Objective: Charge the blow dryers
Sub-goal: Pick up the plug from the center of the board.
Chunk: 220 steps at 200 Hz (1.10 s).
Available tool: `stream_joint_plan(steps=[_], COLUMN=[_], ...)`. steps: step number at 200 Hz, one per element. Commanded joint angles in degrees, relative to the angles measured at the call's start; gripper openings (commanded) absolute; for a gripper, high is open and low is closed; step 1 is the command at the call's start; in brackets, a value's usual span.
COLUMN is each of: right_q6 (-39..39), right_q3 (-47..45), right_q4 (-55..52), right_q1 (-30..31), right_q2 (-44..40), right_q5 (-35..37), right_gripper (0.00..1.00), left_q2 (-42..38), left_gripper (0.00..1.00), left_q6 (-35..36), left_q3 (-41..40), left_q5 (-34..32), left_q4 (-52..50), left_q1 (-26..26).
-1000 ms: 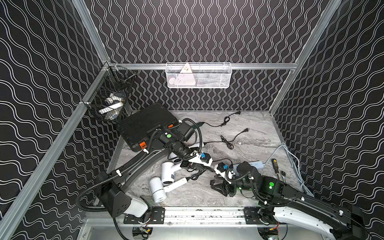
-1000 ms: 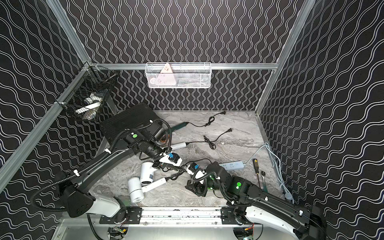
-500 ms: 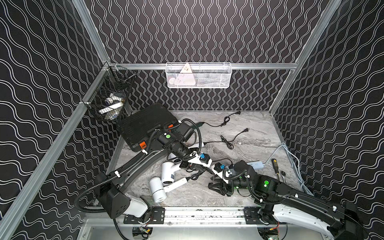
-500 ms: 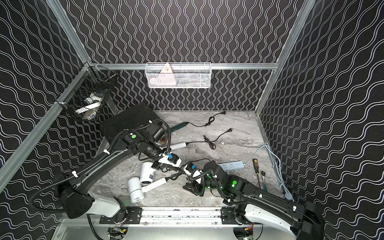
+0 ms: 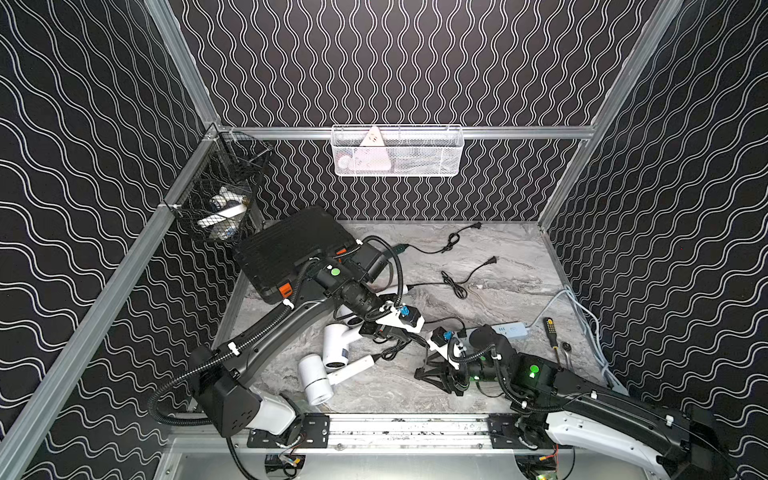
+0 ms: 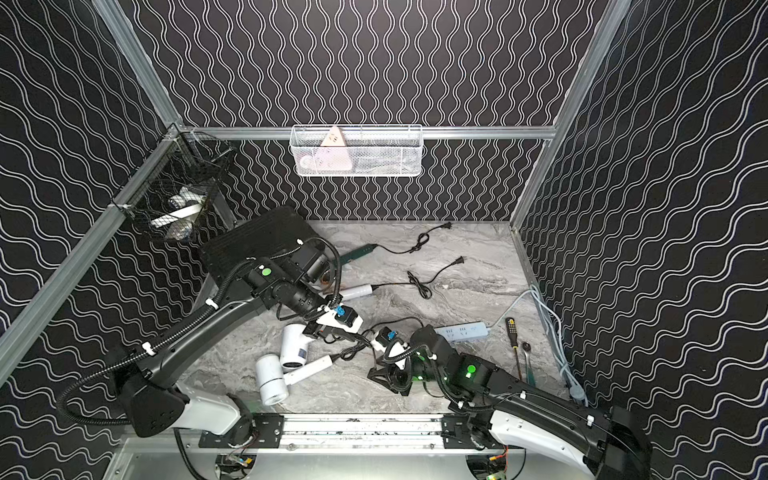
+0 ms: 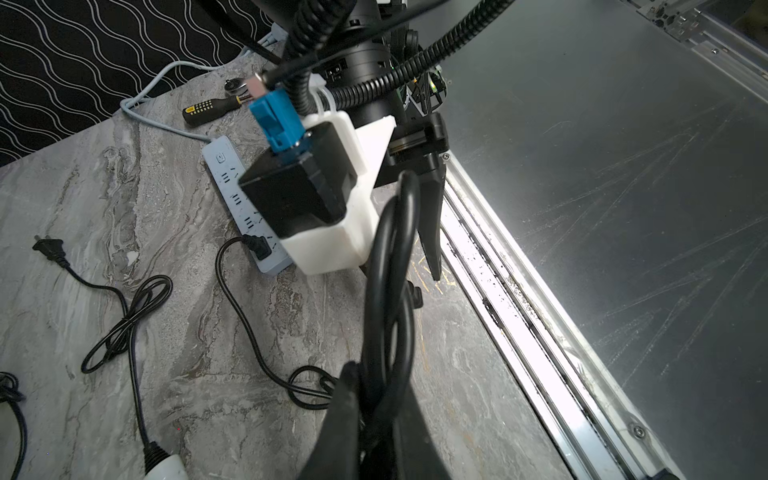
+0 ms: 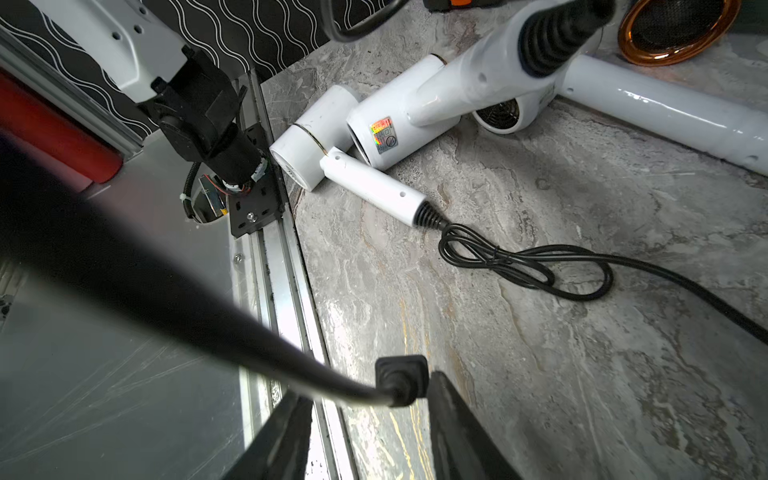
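Note:
Two white blow dryers (image 5: 316, 380) (image 8: 376, 135) lie crossed near the front edge, and a third white one (image 8: 665, 112) lies behind them. The dark green blow dryer shows its copper ring (image 8: 677, 33) and its handle (image 6: 357, 251). My left gripper (image 7: 376, 382) (image 5: 399, 334) is shut on a looped black cord (image 7: 395, 249), held above the table. My right gripper (image 8: 370, 388) (image 5: 432, 374) sits low by the front edge, jaws apart. A black plug (image 8: 401, 376) hangs between them, against one finger and clear of the other.
A pale blue power strip (image 7: 230, 187) (image 5: 513, 331) lies at the right with one cord plugged in. Beside it are a screwdriver (image 5: 550, 332) and a ratchet. A black case (image 5: 291, 249) fills the back left. Loose plugs (image 5: 492, 261) trail mid-table. The metal rail (image 5: 395, 428) borders the front.
The right arm has barely moved, and its jaws have narrowed around the plug. The left arm has held still with the cord.

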Motion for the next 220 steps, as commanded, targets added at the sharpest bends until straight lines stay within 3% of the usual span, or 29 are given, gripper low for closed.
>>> stream_joint_plan(steps=[1, 61, 98, 220], right_q6=[0.73, 1.24, 0.07, -0.89], right_q3=[-0.15, -0.14, -0.55, 0.2], right_q4=[1.78, 3.38, 3.62, 5.08], right_q1=[0.03, 0.03, 0.03, -0.39], right_q2=[0.27, 1.05, -0.72, 3.93], right_q5=[-0.66, 2.56, 7.24, 2.02], right_gripper=[0.46, 0.47, 0.55, 0.46], left_q2=[0.22, 0.3, 0.03, -0.4], left_gripper=[0.0, 0.0, 0.0, 0.0], left_q6=[0.21, 0.26, 0.21, 0.07], left_q3=[0.66, 1.03, 0.76, 0.67], left_q5=[1.85, 2.31, 2.55, 2.69], left_q4=[-0.89, -1.33, -1.25, -1.15], left_q1=[0.1, 0.04, 0.01, 0.08])
